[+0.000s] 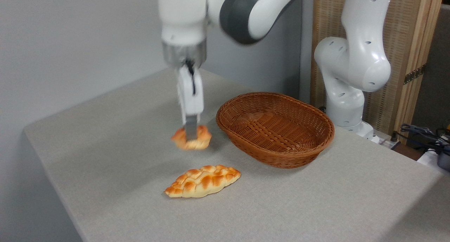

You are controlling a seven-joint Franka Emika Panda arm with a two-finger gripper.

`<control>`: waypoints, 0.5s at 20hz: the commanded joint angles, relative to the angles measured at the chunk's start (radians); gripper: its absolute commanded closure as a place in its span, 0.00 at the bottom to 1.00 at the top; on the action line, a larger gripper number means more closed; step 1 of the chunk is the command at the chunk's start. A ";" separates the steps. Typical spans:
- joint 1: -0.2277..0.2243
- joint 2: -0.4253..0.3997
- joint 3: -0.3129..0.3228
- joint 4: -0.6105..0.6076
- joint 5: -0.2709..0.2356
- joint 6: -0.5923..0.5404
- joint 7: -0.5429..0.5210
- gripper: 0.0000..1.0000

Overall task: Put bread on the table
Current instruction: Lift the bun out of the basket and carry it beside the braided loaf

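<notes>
From the fixed camera, the hand (191,132) is clamped on the bread (192,138), carrying it just above the bench (105,136), left of the empty wicker basket (275,128) and behind the braided loaf (203,181). The bun looks blurred, so it seems to be travelling. My worry is a release from this height: the rounded bun may roll towards the loaf or the bench edge. Only the narrow fingertips pinch it, so a quick swing could also twist it loose early.
</notes>
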 commanded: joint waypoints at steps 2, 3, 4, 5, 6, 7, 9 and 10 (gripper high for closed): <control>-0.029 0.123 -0.004 0.033 -0.024 0.078 -0.037 0.00; -0.041 0.134 -0.004 0.033 -0.027 0.084 -0.048 0.00; -0.043 0.134 -0.004 0.033 -0.051 0.087 -0.054 0.00; -0.043 0.134 -0.004 0.034 -0.110 0.087 -0.055 0.00; -0.043 0.132 -0.004 0.036 -0.175 0.087 -0.054 0.00; -0.043 0.132 -0.004 0.036 -0.216 0.087 -0.055 0.00; -0.043 0.131 -0.006 0.034 -0.237 0.086 -0.058 0.00; -0.043 0.131 -0.004 0.036 -0.234 0.084 -0.058 0.00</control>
